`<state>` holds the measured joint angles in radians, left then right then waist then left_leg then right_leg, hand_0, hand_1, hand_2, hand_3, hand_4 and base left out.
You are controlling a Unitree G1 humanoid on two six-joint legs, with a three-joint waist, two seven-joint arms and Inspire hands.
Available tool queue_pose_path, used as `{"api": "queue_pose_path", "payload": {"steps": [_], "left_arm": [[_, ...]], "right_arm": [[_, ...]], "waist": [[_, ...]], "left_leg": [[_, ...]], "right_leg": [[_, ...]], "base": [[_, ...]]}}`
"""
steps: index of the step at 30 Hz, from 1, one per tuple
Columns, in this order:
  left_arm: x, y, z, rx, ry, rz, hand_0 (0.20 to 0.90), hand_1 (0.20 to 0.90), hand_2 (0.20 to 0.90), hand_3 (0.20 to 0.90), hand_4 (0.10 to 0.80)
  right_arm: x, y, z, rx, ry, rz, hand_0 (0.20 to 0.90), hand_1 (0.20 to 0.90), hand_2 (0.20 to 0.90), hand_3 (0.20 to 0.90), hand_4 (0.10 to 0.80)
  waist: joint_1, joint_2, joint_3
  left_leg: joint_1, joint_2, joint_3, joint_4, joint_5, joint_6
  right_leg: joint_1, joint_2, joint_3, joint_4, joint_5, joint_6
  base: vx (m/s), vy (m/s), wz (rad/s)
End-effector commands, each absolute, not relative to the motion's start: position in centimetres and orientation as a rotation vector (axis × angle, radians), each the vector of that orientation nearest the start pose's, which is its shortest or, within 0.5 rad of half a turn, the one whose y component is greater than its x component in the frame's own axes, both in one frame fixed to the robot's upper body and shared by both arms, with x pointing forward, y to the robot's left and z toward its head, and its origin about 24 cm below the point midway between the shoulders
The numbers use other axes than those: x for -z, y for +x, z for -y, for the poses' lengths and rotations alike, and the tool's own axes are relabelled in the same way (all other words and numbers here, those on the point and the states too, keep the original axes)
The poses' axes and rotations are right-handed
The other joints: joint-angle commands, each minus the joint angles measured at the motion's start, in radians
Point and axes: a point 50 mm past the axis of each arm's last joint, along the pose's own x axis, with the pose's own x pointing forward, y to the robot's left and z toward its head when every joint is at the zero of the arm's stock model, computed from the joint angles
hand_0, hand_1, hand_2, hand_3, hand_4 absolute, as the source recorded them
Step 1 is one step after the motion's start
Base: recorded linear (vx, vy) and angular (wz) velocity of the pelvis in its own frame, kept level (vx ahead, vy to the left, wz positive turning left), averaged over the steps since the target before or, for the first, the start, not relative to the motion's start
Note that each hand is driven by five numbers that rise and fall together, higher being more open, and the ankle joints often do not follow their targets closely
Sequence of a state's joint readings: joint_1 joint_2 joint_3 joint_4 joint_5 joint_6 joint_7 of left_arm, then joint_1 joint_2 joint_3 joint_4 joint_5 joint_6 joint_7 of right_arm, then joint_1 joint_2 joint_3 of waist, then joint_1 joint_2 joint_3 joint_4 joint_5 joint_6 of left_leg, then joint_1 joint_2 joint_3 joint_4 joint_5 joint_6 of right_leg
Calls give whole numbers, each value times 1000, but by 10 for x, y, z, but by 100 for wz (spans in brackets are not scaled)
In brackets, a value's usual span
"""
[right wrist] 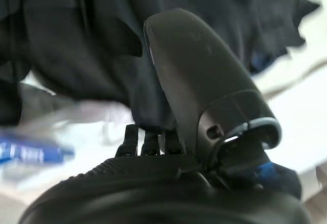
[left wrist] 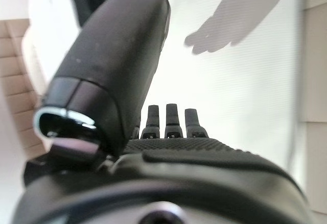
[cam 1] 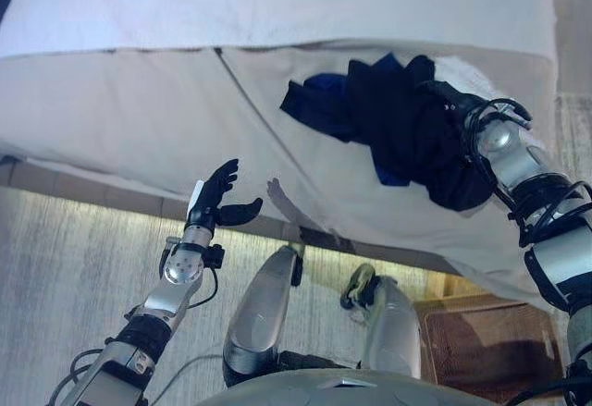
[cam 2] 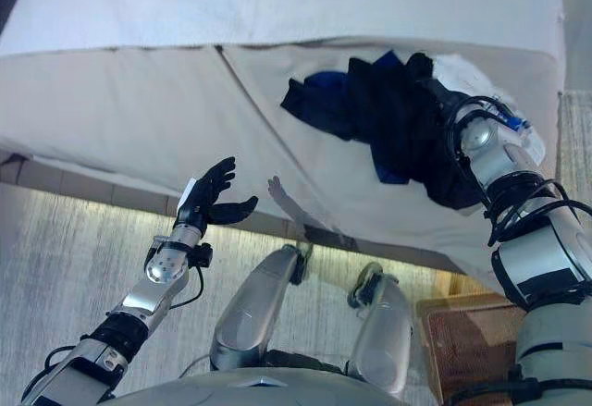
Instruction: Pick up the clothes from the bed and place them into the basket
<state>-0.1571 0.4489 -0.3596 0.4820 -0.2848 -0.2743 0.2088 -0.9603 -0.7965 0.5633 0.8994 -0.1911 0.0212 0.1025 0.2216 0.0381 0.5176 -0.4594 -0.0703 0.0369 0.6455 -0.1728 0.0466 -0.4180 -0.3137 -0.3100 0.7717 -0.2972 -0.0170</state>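
A pile of dark navy and black clothes lies on the white bed, towards its right side, with a patch of brighter blue cloth showing in it. My right hand is open over the pile's right part, and cables loop around the wrist. In the right wrist view the thumb shows in front of the dark cloth. My left hand is raised in front of the bed's near edge, open and holding nothing, well left of the clothes.
A brown woven basket stands on the floor at the lower right, below the bed's edge. A white piece with blue print lies beside the dark pile. Pale wooden floor runs along the bed's front.
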Motion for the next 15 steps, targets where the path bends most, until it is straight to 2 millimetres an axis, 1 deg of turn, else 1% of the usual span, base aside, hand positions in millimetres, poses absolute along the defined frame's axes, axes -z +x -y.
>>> {"api": "queue_pose_path", "payload": {"steps": [1, 4, 8, 9, 13, 15], "left_arm": [[-25, 262, -193, 8, 179, 76, 900, 900, 900, 900, 800], [-25, 260, -194, 3, 180, 78, 900, 900, 900, 900, 800], [-25, 260, -193, -4, 178, 89, 900, 900, 900, 900, 800], [-28, 260, -193, -10, 169, 100, 900, 900, 900, 900, 800], [-29, 259, -194, -17, 165, 120, 900, 900, 900, 900, 800], [-30, 259, -195, -22, 165, 124, 900, 900, 900, 900, 800]], "right_arm": [[-227, 394, 272, 101, -1297, 1, 900, 900, 900, 900, 800], [-224, 395, 271, 91, -1292, -16, 900, 900, 900, 900, 800], [-219, 396, 271, 75, -1327, -46, 900, 900, 900, 900, 800], [-213, 395, 275, 71, -1336, -86, 900, 900, 900, 900, 800], [-206, 393, 283, 70, -1331, -155, 900, 900, 900, 900, 800], [-205, 393, 285, 70, -1326, -162, 900, 900, 900, 900, 800]], "waist": [[12, 23, -42], [7, 28, -19], [1, 34, 1], [-2, 40, 2], [-6, 45, 2], [-6, 45, 2]], "left_leg": [[-46, 6, 5, 165, -151, 6], [-85, 9, 3, 261, -191, 16], [-119, 11, 1, 329, -215, 22], [-141, 11, 0, 356, -224, 28], [-184, 11, -3, 408, -237, 32], [-195, 11, -6, 420, -240, 32]], "right_leg": [[-31, 37, -14, 142, -65, -50], [-75, 33, 7, 217, -94, -61], [-111, 39, 27, 270, -118, -68], [-136, 44, 34, 292, -127, -71], [-181, 53, 42, 332, -139, -76], [-193, 57, 44, 340, -140, -77]], "base": [[-68, -3, 4], [-29, -3, 0], [-35, -8, -5], [-51, -7, -1], [-51, -1, -1], [-48, -5, -3]]}}
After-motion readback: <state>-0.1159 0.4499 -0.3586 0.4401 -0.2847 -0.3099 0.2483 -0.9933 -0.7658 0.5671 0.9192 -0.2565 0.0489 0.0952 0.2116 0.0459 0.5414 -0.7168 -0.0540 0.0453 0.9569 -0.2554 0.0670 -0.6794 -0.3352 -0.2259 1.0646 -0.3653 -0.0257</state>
